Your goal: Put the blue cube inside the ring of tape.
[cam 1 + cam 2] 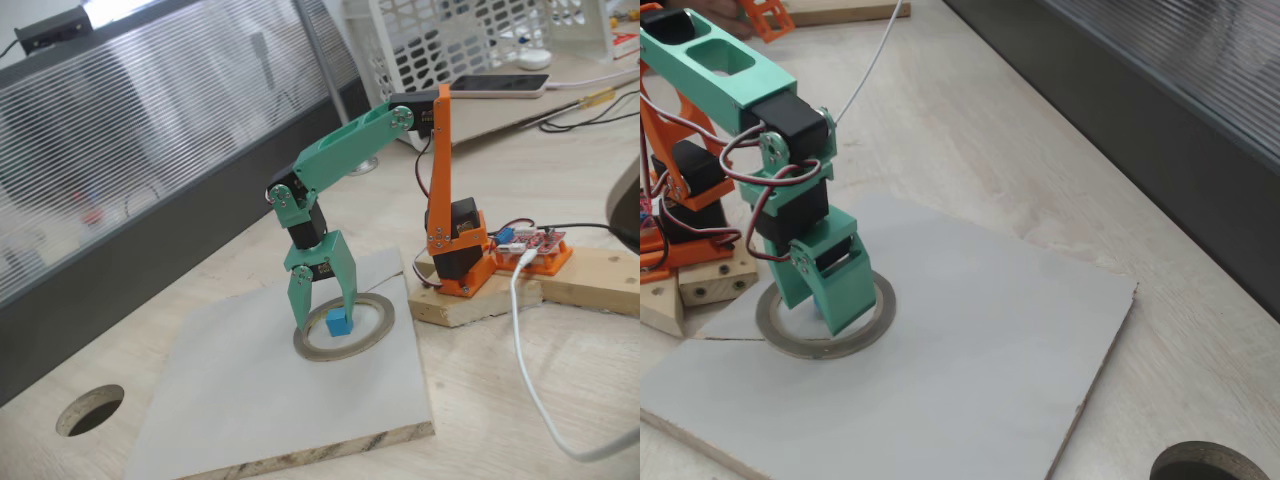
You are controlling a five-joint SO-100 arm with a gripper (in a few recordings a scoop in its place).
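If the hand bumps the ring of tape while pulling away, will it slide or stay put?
Probably slides: the ring of tape looks thin, light and lies loose on the smooth grey board. Too flat to tip or roll. The blue cube sits inside, between the hand's fingers, so it might be dragged along.

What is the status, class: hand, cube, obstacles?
Green two-finger hand open, straddling small sky-blue cube. Cube sits inside flat grey tape ring. Nothing in the way.

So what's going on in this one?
A green arm's gripper reaches down into the ring of tape lying on a grey board. The blue cube sits inside the ring, between the spread fingers. Whether a finger touches the cube is hard to tell, and in the other view the gripper mostly hides the cube.
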